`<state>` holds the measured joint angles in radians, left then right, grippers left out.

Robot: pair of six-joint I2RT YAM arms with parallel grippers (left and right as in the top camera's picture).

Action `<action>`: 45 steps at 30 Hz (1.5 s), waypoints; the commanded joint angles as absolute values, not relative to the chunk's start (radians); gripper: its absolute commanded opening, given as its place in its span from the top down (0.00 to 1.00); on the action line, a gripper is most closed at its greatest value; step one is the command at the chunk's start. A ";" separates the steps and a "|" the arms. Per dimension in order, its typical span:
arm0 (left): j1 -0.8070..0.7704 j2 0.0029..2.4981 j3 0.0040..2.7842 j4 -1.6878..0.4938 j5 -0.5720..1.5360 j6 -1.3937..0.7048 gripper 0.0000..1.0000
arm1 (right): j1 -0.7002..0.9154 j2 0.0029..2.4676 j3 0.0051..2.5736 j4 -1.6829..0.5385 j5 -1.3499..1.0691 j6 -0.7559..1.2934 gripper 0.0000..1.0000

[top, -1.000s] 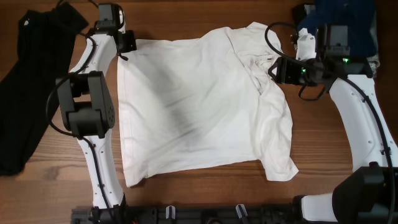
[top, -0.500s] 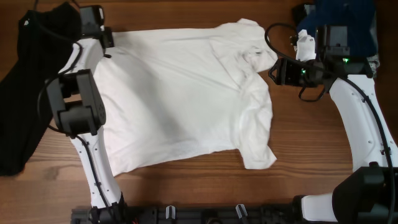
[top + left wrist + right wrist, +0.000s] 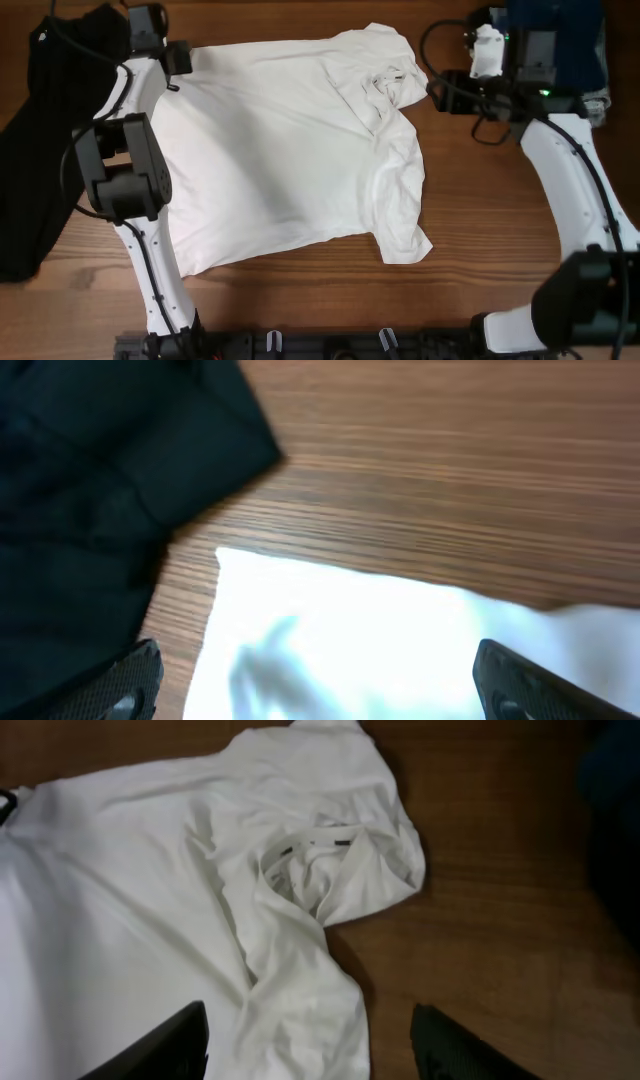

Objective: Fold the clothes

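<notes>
T-shirt (image 3: 400,625) corner | beneath spread left pincer (image 3: 318,672) | apparently ungripped

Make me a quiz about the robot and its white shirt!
1. True or false: the left gripper is clamped on the white T-shirt.
2. What lies left of the T-shirt on the table? A) a black garment B) a red towel C) a yellow sock
3. Fill in: near the right gripper, the T-shirt's ____ is bunched up.
Key: 1 false, its jaws stand open; 2 A; 3 collar.
</notes>
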<state>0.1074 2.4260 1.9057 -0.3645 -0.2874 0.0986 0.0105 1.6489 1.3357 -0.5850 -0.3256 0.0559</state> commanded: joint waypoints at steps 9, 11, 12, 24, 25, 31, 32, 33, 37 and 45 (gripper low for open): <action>0.046 1.989 1.920 -0.766 -0.226 -0.182 0.00 | 0.155 1.987 1.337 -0.385 -0.367 0.082 0.35; 0.046 1.968 1.920 -0.828 -0.165 -0.228 0.00 | 0.155 2.003 1.337 -0.385 -0.366 0.082 0.35; 0.046 1.964 1.920 -0.852 -0.132 -0.231 0.00 | 0.155 2.006 1.337 -0.386 -0.366 0.082 0.36; 0.046 1.965 1.918 -1.027 -0.071 -0.277 0.00 | 0.160 2.040 1.337 -0.374 -0.336 0.081 0.53; 0.046 1.965 1.918 -1.027 -0.071 -0.278 0.00 | 0.160 2.048 1.337 -0.373 -0.327 0.081 0.54; 0.046 1.965 1.918 -1.026 -0.071 -0.278 0.00 | 0.160 2.055 1.337 -0.372 -0.194 0.083 0.83; 0.046 1.965 1.918 -1.026 -0.071 -0.278 0.00 | 0.160 2.051 1.337 -0.384 -0.175 0.090 0.89; 0.046 1.965 1.918 -1.027 -0.070 -0.278 0.00 | 0.160 2.045 1.337 -0.398 -0.159 0.102 0.96; 0.046 1.965 1.918 -1.030 -0.041 -0.278 0.00 | 0.154 1.956 1.349 -0.501 -0.157 0.112 0.96; 0.046 1.965 1.918 -1.063 -0.041 -0.277 0.00 | 0.089 1.776 1.360 -0.892 -0.064 0.142 0.96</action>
<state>0.0505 1.9625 1.9179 -1.0512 -0.0536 -0.2684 0.1261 1.8091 1.3457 -0.8127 -0.1429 0.1154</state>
